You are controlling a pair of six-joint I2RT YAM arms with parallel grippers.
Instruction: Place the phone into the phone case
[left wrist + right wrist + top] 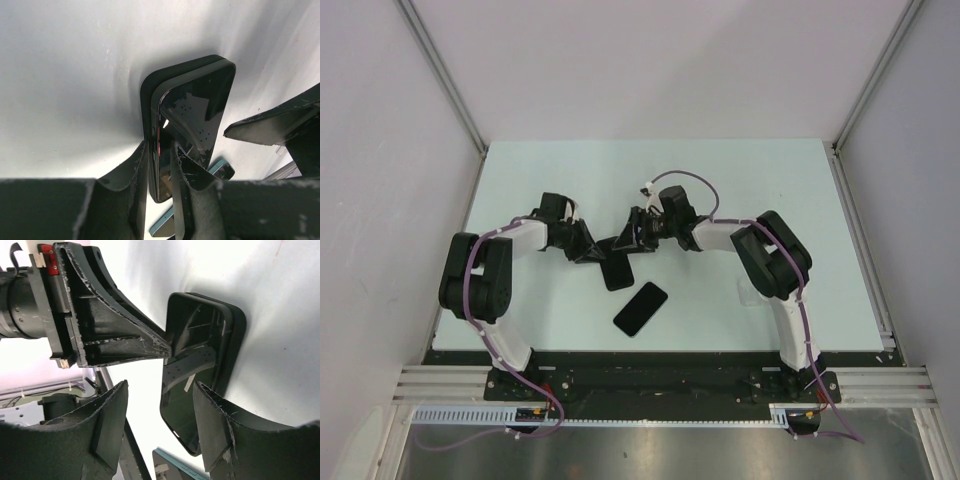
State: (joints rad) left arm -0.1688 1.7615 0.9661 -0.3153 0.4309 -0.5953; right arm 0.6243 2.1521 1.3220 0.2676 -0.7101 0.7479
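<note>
A black phone [617, 272] lies face up mid-table between both grippers. In the left wrist view its glossy screen [195, 115] sits inside the thin, round-cornered phone case [147, 95], which looks dark here. The right wrist view shows the case [235, 340] behind the phone, along the right side, and the screen reaching up to the top end. My left gripper [160, 172] is shut on the phone's near edge and reaches in from the left [592, 250]. My right gripper [160, 430] is open, one finger against the case's side, and faces the left gripper [600, 258].
A second black phone [640, 308] with a teal edge lies flat nearer the arm bases, just below the grippers, and shows as the teal-edged phone [180, 465] in the right wrist view. The pale table [770, 190] has white walls on three sides.
</note>
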